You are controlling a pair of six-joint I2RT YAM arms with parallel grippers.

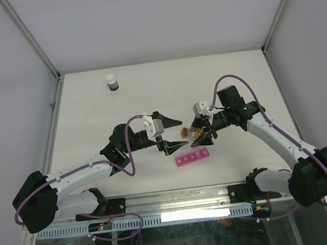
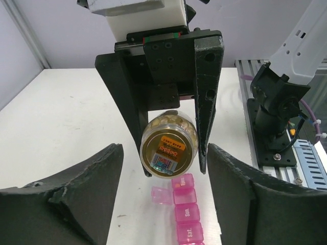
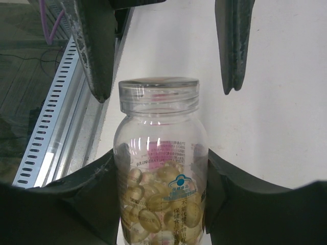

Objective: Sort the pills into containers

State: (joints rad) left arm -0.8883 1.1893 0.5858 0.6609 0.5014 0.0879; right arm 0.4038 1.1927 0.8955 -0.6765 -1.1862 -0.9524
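The pink pill box (image 1: pixel 193 157) lies on the white table in front of both grippers. In the left wrist view the pill box (image 2: pixel 187 213) shows one compartment with its lid (image 2: pixel 162 195) flipped open to the left; the others are shut. My right gripper (image 1: pixel 201 135) is shut on a clear vial of yellow softgel pills (image 1: pixel 189 133), held tilted above the pill box's right part. The right wrist view shows the vial (image 3: pixel 159 168) clamped between the fingers (image 3: pixel 76 209). Its gold end (image 2: pixel 168 151) faces my left gripper (image 1: pixel 174 134), which is open and empty, its fingers (image 2: pixel 66 199) apart.
A white-capped dark bottle (image 1: pixel 111 82) stands at the far left of the table. An aluminium rail (image 1: pixel 178 199) runs along the near edge by the arm bases. White walls enclose the table on the left, right and far sides.
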